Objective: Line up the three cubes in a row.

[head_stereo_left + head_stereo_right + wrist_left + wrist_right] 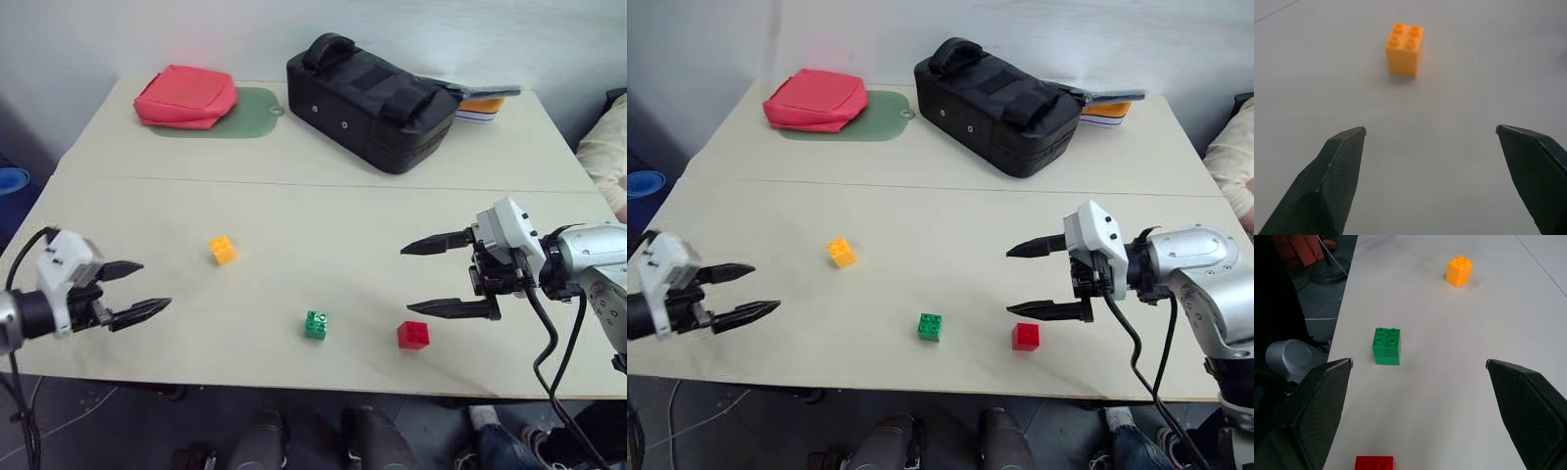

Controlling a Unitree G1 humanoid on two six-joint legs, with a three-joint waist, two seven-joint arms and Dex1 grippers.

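Three studded cubes lie apart on the pale table (294, 206). The yellow-orange cube (222, 250) is left of centre, the green cube (315, 324) nearer the front edge, and the red cube (412, 335) to the green one's right. My left gripper (142, 288) hangs open at the table's left edge, pointing toward the yellow-orange cube (1404, 42), well short of it. My right gripper (411, 278) is open above the table, pointing left, just above and behind the red cube (1374, 463). The green cube (1386, 346) lies ahead of its fingers. Neither holds anything.
A black case (372, 98) sits at the back centre, with a red pouch (186, 96) on a green mat (250, 113) at the back left. Flat orange and white items (480, 106) lie behind the case. A person's sleeve (607, 147) is at the right edge.
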